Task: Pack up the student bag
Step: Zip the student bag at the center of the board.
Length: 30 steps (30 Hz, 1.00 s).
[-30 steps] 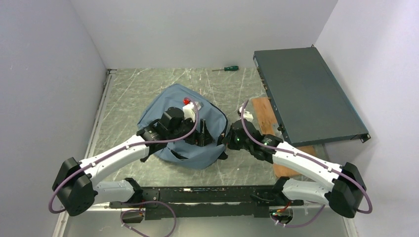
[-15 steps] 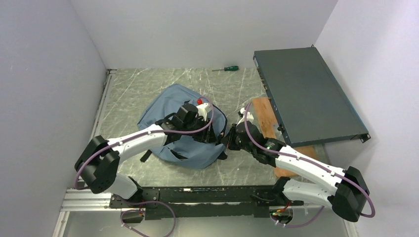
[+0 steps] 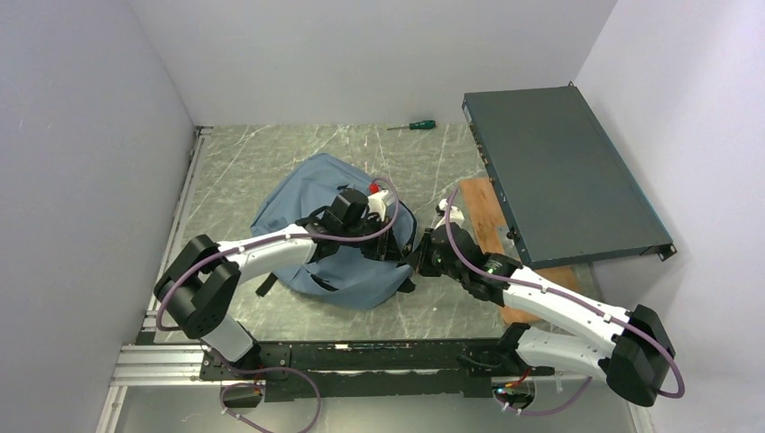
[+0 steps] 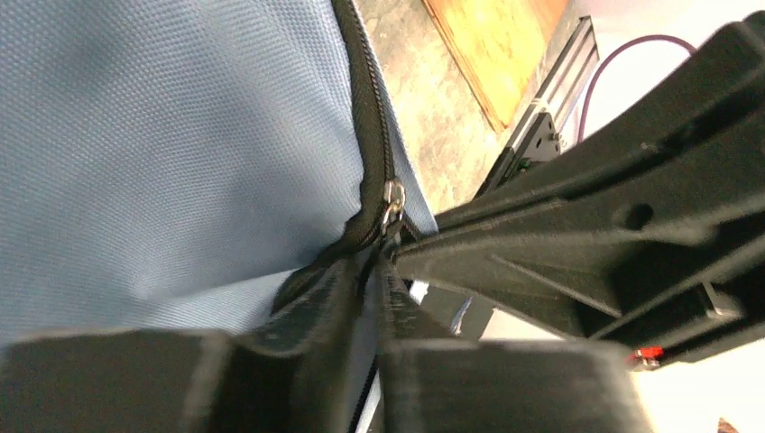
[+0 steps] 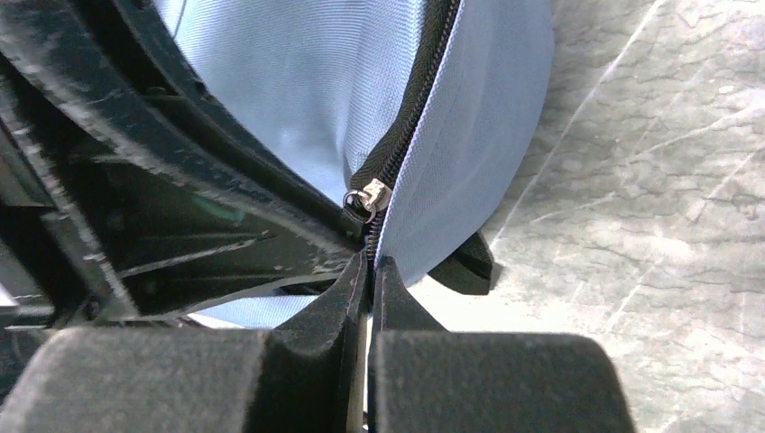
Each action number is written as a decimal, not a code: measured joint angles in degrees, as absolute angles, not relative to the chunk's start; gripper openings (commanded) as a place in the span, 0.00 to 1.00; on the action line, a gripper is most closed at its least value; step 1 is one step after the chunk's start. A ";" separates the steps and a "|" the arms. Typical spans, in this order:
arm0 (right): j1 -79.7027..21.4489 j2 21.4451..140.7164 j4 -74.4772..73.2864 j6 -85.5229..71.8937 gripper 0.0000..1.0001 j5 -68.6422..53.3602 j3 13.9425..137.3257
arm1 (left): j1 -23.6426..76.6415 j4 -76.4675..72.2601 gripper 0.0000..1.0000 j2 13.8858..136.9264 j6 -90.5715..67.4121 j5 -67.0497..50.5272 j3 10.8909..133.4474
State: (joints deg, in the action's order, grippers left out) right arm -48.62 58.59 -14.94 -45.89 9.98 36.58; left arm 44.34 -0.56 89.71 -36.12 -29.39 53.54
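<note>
The soft grey-blue fabric student bag (image 3: 307, 189) lies slumped mid-way across the grey marbled table (image 3: 244, 171), with both tools at its right edge. The right tool (image 5: 368, 271) is clamped tight on the black zip tape (image 5: 424, 81) just below the small silver slider (image 5: 374, 194), and the left tool (image 4: 368, 280) is pinched nearly closed on it opposite. One should hold the tape taut while the other draws the slider along the track's curve.
</note>
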 measured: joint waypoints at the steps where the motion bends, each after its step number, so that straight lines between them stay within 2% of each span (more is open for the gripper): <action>1: -48.62 58.59 -15.03 -45.84 0.00 10.02 36.56 | 44.34 -0.60 0.00 90.06 -35.94 -29.69 53.76; 6: -48.80 57.69 -13.98 -45.93 0.00 9.76 36.56 | 44.51 -0.14 0.00 90.67 -34.76 -29.06 54.72; 7: -48.80 57.65 -14.15 -45.91 0.04 9.98 36.62 | 44.53 0.21 0.00 90.56 -34.44 -28.67 54.74; 9: -48.84 57.78 -16.21 -45.91 0.32 10.48 37.45 | 44.60 1.76 0.00 89.84 -33.67 -27.81 54.74; 12: -48.86 58.61 -21.52 -46.22 0.57 12.19 41.78 | 44.69 3.38 0.00 87.26 -33.17 -26.52 54.30; 14: -48.86 59.61 -23.68 -46.52 0.66 13.34 45.50 | 44.88 4.73 0.00 84.14 -32.99 -25.04 53.56; 16: -48.73 61.84 -24.75 -46.59 0.70 14.20 49.43 | 45.12 5.74 0.00 81.84 -32.97 -23.86 53.34; 21: -47.20 71.42 -26.79 -47.13 0.71 15.07 57.04 | 45.74 8.60 0.00 80.34 -33.04 -22.48 53.34; 27: -46.48 76.71 -28.40 -48.47 0.61 15.59 57.41 | 46.87 11.29 0.00 80.34 -33.04 -20.49 53.34; 28: -46.48 77.32 -28.56 -48.71 0.56 15.70 57.41 | 47.03 11.60 0.00 80.34 -33.01 -20.14 53.34; 29: -46.48 77.71 -28.58 -48.95 0.45 15.77 57.39 | 47.20 11.75 0.00 80.31 -33.01 -19.92 53.34; 30: -46.48 78.04 -28.40 -49.12 0.29 15.77 57.25 | 47.37 11.88 0.00 80.34 -33.01 -19.59 53.34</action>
State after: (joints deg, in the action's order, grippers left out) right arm -46.48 78.04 -28.40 -49.12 15.77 57.25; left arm 47.37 11.88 80.34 -33.01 -19.59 53.34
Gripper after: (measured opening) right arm 0.584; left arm 0.010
